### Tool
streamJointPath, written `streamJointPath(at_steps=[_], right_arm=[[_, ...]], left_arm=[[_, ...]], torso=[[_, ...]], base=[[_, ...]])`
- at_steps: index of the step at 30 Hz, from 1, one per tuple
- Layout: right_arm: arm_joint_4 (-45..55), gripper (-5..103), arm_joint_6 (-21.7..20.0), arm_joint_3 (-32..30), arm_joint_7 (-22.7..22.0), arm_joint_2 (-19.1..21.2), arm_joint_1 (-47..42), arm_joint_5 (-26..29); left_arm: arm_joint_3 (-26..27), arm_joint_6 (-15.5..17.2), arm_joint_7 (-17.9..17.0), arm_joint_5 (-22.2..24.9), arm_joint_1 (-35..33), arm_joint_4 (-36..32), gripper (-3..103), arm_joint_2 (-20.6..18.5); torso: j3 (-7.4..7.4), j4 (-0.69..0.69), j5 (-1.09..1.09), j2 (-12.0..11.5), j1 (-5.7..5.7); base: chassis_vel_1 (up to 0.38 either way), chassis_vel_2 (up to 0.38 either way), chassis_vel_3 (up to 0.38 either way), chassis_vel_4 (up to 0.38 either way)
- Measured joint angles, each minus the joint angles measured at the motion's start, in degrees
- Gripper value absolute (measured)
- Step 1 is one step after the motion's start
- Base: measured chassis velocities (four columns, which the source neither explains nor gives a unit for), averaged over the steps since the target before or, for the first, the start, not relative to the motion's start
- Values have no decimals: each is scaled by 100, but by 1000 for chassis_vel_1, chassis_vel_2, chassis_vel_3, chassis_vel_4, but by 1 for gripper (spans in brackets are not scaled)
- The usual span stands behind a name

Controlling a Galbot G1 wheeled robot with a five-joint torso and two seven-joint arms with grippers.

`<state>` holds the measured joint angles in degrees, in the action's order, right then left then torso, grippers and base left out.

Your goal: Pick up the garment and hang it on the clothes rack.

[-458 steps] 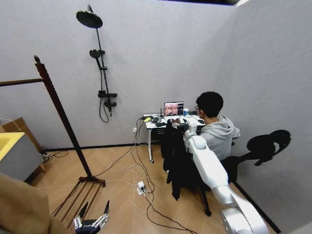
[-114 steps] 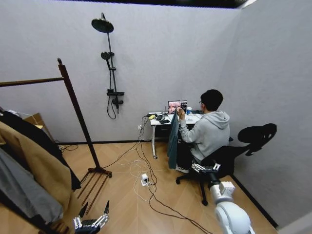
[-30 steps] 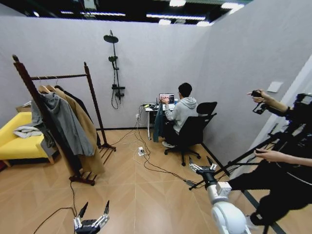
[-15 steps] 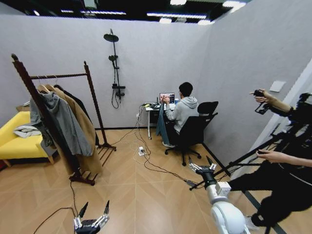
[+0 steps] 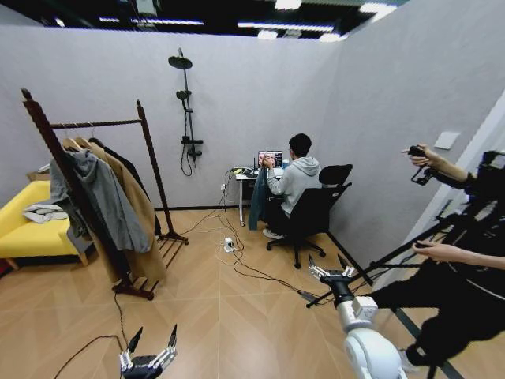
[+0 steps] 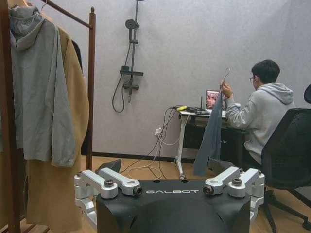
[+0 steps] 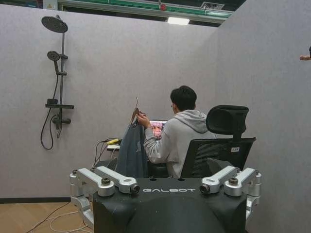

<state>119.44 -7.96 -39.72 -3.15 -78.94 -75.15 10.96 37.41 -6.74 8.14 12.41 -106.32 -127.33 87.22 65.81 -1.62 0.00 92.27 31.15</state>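
Since the earlier frames the head camera has pulled back and turned: whole clothes rack (image 5: 95,189) now in view with garments on it, right arm no longer stretched toward the seated person. Right hand (image 5: 332,272) hovers well above the floor, fingers spread, holding nothing. Left hand (image 5: 148,359) parked at the bottom edge of the head view, fingers apart, also empty.

Outward: seated person at the surface (image 5: 243,175) holds up a blue-grey garment (image 6: 212,136) by its hanger hook, well apart from both hands. On the rack rail: grey hooded garment (image 5: 99,197), tan long coat (image 5: 138,213), and behind them a dark garment (image 5: 118,160), likely the black jacket already hung.

Handling judgement: jacket looks limp, soft and light, fabric would slip and bunch; best hold is the stiff hanger neck just under the metal hook.
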Motion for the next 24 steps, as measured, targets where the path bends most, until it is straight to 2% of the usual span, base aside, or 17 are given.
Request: streamJointPath(at_steps=[8,13,24], right_arm=[[190,100,-20,10,2,-38,-147,33],[435,100,-222,24,120,-70,-427,358],[495,100,-311,16,146,-204,-602,303]], left_arm=[[0,0,0,0,0,0,100,0],[0,0,0,0,0,0,100,0],[0,0,0,0,0,0,100,0]], torso=[[0,1,0,0,0],[0,0,0,0,0],[0,0,0,0,0]], base=[[0,0,0,0],[0,0,0,0],[0,0,0,0]])
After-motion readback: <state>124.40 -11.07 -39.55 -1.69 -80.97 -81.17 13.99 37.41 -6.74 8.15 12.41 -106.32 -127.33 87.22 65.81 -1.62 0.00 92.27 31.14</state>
